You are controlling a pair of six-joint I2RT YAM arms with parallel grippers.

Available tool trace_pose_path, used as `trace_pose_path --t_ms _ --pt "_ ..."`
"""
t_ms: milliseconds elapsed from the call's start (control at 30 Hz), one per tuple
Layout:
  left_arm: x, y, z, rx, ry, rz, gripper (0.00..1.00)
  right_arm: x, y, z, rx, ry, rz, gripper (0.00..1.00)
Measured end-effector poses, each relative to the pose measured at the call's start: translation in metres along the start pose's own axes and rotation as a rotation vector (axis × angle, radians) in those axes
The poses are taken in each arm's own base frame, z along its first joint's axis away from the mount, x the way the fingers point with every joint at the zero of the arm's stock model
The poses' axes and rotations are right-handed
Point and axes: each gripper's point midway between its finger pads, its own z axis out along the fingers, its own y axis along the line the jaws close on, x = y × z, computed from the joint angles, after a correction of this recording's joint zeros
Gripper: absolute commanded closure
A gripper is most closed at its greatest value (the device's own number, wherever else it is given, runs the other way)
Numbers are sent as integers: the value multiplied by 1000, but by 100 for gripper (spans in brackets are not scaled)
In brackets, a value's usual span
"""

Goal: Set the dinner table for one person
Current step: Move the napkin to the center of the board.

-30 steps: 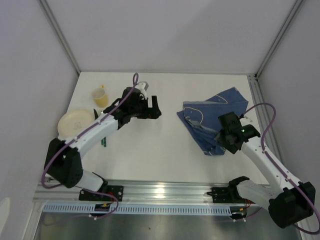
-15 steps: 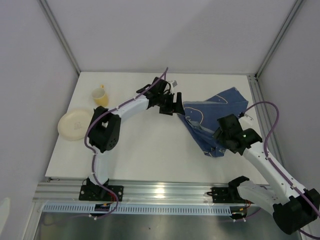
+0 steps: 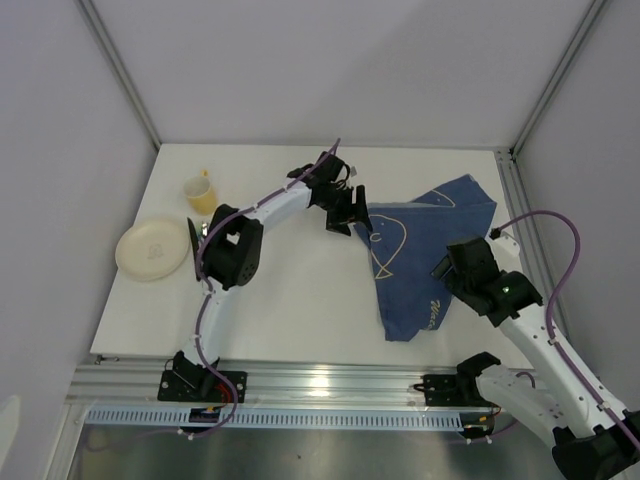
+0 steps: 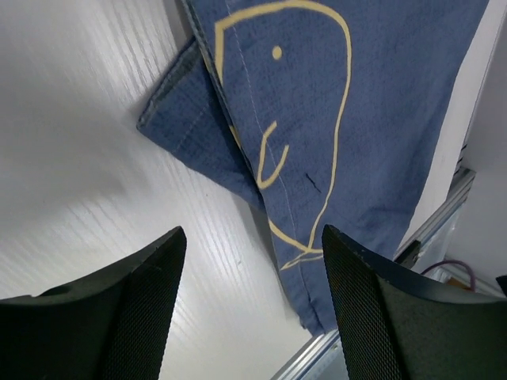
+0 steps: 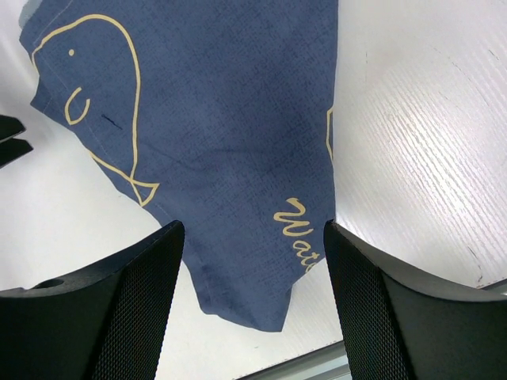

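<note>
The dinner table [image 3: 300, 290] is a matte white top; it also shows in the wrist views, dinner table [image 4: 79, 119] and dinner table [image 5: 412, 119]. A dark blue cloth [image 3: 430, 250] with a pale yellow whale drawing lies spread on its right half. My left gripper [image 3: 350, 222] hangs open at the cloth's left edge, the cloth [image 4: 356, 119] showing beyond the left gripper [image 4: 253, 317], nothing between its fingers. My right gripper [image 3: 447, 268] hovers open over the cloth's near right part. Below the right gripper [image 5: 253, 317] lies the cloth [image 5: 222, 119] with its near corner.
A cream plate [image 3: 152, 250] sits at the table's left edge, with a yellow cup [image 3: 201, 193] behind it. Silver frame rails run along the near edge [image 3: 330, 385] and the right side [image 3: 520, 220]. White walls enclose the back and sides.
My left arm swung right, from beside the cup to the cloth's left edge. The cloth went from bunched to spread out and longer toward the near edge. My right gripper opened wider and drew back.
</note>
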Motion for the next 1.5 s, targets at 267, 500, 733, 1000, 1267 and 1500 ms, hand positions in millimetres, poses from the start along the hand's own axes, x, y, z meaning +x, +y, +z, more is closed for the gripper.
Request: trace_pose_path --t_ms 267,500,733,1000,1267,1500 --pt "-9 25 20 -60 58 -176 33 -1 -2 -4 -9 -6 5 25" --pt "-1 40 21 -134 90 -293 40 -5 -3 -12 -37 -23 22 25" --pt "3 32 21 -110 112 -340 88 -3 6 -10 -86 -21 18 24" --pt "42 36 5 -88 89 -223 99 19 38 49 -74 55 -117 22" --pt "27 -8 -82 -33 -179 -14 90 15 99 135 -13 120 -216 23" --pt "31 -12 -140 -84 -357 48 63 -5 180 187 -69 92 -273 24"
